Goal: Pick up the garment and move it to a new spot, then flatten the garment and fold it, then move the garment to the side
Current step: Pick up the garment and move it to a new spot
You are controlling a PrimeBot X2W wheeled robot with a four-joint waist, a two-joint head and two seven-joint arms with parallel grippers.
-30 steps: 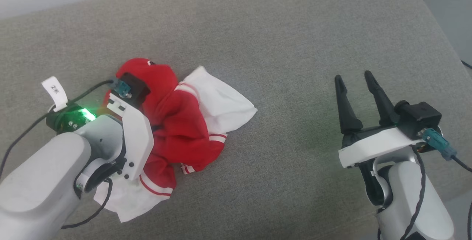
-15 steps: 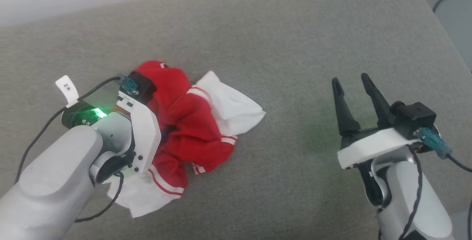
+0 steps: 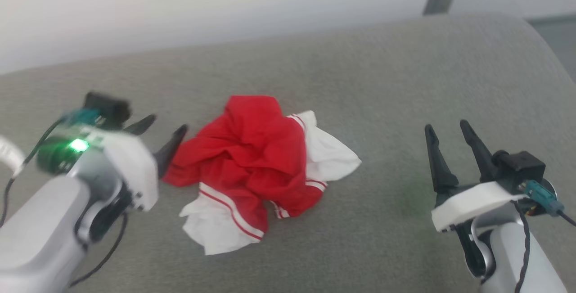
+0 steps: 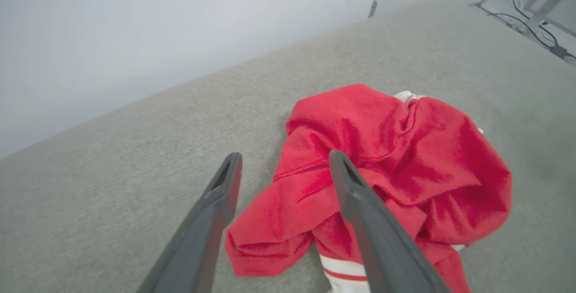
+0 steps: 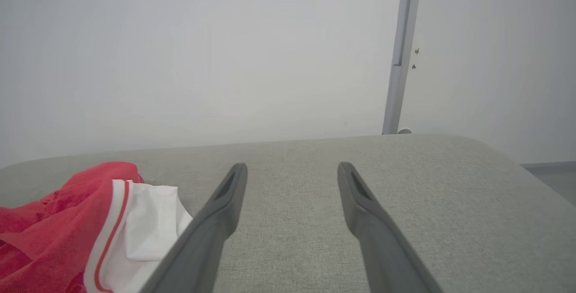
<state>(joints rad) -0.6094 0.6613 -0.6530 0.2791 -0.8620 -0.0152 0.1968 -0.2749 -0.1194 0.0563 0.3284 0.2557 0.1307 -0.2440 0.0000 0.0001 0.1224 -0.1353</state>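
Now; garment on grey surface; white wall; left pincer, right pincer wide, empty

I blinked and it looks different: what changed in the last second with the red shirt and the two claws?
The left gripper let go of the garment and drew back; it now stands open beside the heap's left edge. The head camera tilted up, shifting the view. The garment stays crumpled on the grey surface; the right gripper stays open, apart from it.
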